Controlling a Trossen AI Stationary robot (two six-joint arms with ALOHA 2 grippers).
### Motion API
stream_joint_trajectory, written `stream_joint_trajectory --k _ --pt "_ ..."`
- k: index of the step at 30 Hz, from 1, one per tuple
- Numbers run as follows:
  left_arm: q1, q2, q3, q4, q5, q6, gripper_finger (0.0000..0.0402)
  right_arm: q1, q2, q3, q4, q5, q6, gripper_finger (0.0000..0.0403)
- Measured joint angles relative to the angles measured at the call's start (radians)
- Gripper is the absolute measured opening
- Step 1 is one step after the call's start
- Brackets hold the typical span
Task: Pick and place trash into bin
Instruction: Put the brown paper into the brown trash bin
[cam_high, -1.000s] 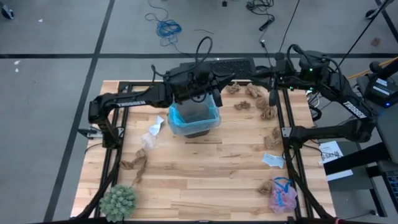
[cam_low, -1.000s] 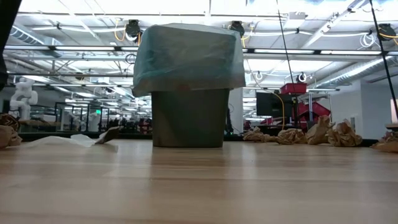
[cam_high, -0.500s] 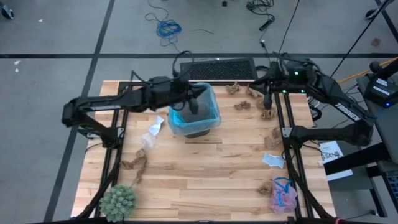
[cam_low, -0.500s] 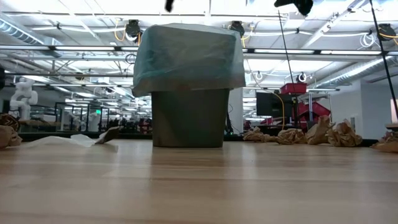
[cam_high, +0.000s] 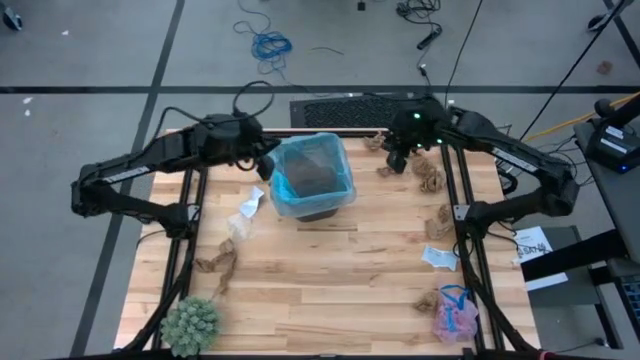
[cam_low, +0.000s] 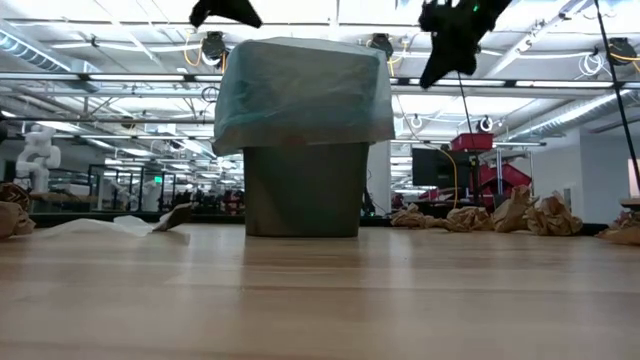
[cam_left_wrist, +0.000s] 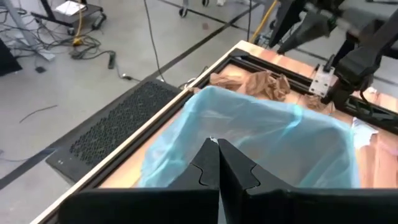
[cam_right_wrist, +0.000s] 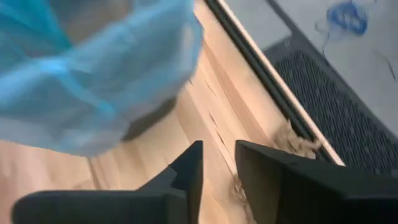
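The bin (cam_high: 312, 178), a dark wastebasket with a light-blue bag, stands on the table's far middle and fills the low view's centre (cam_low: 303, 135). My left gripper (cam_high: 264, 160) hovers just left of the bin's rim, shut and empty (cam_left_wrist: 217, 146). My right gripper (cam_high: 393, 160) hangs right of the bin, open and empty (cam_right_wrist: 219, 155), above a brown paper wad (cam_high: 390, 170). More brown wads (cam_high: 430, 180) lie along the right side and one (cam_high: 215, 265) at the left. White paper bits (cam_high: 250, 205) (cam_high: 438, 258) and the pink mesh puff (cam_high: 455, 315) rest on the boards.
A round green spiky plant (cam_high: 190, 322) sits at the near left corner. Black frame rails (cam_high: 462, 210) run along both table sides. A dark perforated mat (cam_high: 350, 108) lies beyond the far edge. The table's near middle (cam_high: 330, 280) is bare wood.
My left gripper has drawn back from over the bin's mouth toward the table's left and now hangs beside the rim. My right gripper has moved from the far right corner toward the bin and come lower, into the top of the low view.
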Motion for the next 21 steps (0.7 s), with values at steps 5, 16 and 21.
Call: stream_joint_trajectory --k 5,16,21 --pt "0.026 -0.109 -0.151 0.079 0.033 -0.053 0.0 -0.05 0.077 0.0 -0.044 0.0 -0.012 0.0143" --pt "0.032 -0.183 -0.309 0.197 0.075 -0.108 0.0 -0.15 0.298 0.0 -0.141 0.045 -0.021 0.0214" --pt "0.032 -0.183 -0.318 0.217 0.078 -0.108 0.0 -0.161 0.397 0.0 -0.146 0.046 -0.024 0.0236"
